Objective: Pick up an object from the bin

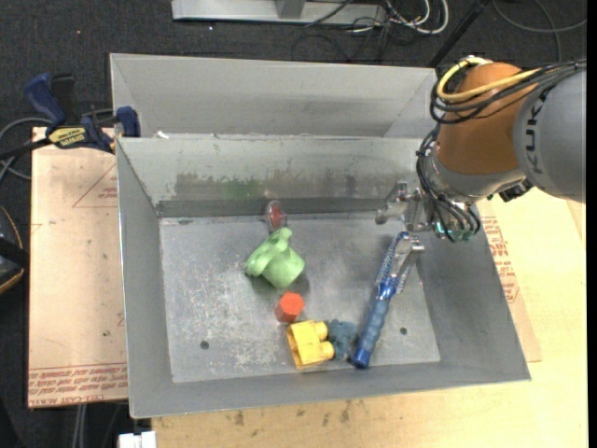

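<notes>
Blue slim plastic stick [378, 306], long like a toothbrush with a paler, clear upper stretch, lies slanted on the right half of the floor of the grey metal bin [215, 343], and its upper end reaches right up to the end effector [408, 236]. The end effector hangs low at the bin's right side, just below the orange-covered wrist and its bundle of cables; whether it is wide, narrow or clamped on the stick's tip cannot be told from this angle. The stick's lower, darker blue end points toward the front wall, where it touches a small dull teal lump [342, 336]. Just left of that lump, and against it, sits a yellow blocky plastic toy [310, 342]. A small red cylinder [291, 304] stands just above the yellow toy. Farther up, near the middle of the floor, rests a light green soft rounded toy [275, 259]. Beyond it, at the foot of the back wall, is a small reddish piece [275, 215], too small to make out.
</notes>
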`<state>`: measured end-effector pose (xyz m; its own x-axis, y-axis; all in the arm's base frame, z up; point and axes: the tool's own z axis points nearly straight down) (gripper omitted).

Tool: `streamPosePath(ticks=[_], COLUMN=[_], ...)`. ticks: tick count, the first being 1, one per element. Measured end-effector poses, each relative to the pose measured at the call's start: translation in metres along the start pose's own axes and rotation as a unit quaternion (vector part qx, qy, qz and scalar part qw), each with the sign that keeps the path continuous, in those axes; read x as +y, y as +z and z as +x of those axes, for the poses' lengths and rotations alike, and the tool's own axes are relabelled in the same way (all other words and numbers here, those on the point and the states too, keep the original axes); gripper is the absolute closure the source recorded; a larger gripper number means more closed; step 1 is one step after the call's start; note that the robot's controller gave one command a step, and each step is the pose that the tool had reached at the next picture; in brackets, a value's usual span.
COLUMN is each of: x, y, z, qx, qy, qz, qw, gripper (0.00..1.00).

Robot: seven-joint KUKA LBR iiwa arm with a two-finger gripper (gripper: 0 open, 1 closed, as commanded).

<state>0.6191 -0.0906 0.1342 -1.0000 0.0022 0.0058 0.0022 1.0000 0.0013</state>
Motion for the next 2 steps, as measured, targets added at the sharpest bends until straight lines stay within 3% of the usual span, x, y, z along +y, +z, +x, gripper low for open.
streamPosePath(ticks=[1,2], x=[-0.039,-0.034], y=[0.059,0.033], z=[0.002,-0.004], qx=[-0.0077,-0.0055], qy=[-0.197,-0.311], qz=[0.001,0.002], qw=[0.9804,0.9505], gripper=[0.00,0.00])
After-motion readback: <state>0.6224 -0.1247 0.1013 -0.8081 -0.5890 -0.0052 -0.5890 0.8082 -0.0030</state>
